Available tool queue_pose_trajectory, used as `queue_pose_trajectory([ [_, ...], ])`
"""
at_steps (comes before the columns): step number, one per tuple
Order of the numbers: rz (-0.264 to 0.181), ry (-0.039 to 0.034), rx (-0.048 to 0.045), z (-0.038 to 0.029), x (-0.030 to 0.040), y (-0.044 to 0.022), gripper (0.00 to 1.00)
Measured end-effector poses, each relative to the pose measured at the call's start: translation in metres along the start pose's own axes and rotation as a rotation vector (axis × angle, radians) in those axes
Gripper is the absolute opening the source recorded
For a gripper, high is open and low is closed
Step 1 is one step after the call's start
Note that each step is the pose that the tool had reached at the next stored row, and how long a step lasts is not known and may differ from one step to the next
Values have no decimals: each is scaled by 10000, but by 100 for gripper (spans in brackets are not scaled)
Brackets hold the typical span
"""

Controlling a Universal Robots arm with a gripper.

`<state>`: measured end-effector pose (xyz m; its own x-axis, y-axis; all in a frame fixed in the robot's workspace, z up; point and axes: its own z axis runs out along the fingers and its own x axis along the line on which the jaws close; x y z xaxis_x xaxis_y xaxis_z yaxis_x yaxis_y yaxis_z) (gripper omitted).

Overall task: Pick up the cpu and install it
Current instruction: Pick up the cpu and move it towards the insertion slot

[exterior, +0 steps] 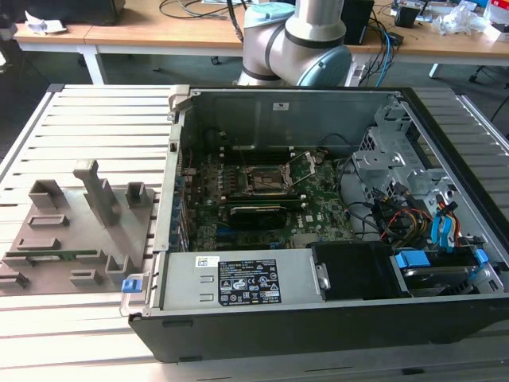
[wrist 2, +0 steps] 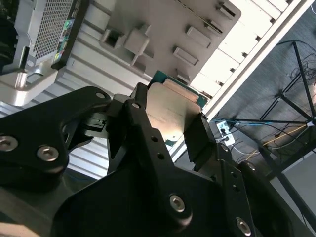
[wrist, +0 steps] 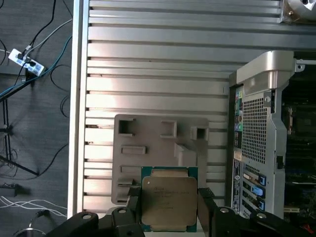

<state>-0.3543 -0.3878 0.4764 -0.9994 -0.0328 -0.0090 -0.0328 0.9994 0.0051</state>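
Silver-grey metal shines on top of the cpu [wrist: 169, 200], with a thin green rim around it. The black jaws are closed on the cpu, one jaw on each of two opposite sides, and it sits flat between them. In the second wrist view the cpu [wrist 2: 170, 106] is pinched the same way, with nothing under it.

We think the first part of the job is done, because the cpu is picked up. It hangs in the air above the grey tray [wrist: 158, 143]. The tray looks small behind it, so we think the cpu is high up and well apart from the tray. We cannot tell which slot of the tray it is over.

The second part is not done. The tray lies on the table [exterior: 103, 119], which is made of metal slats. The open computer case [exterior: 318, 94] stands just beside the tray on that table. Inside the case is the socket [exterior: 266, 179], a dark square with a metal frame, well apart from the tray. The socket looks empty to us, but it is small, so we are not sure. The cpu is by the tray and not by the socket.
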Motion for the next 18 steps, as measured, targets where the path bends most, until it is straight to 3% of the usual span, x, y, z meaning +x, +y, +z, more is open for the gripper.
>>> queue_pose_trajectory([
  [1, 0, -2, 4, 6, -30, -1, 55],
  [6, 0, 2, 71, 75, -455, -14, 55],
  [15, -1, 5, 164, 133, -934, -28, 55],
  [18, -1, 7, 208, 160, -1174, -34, 55],
])
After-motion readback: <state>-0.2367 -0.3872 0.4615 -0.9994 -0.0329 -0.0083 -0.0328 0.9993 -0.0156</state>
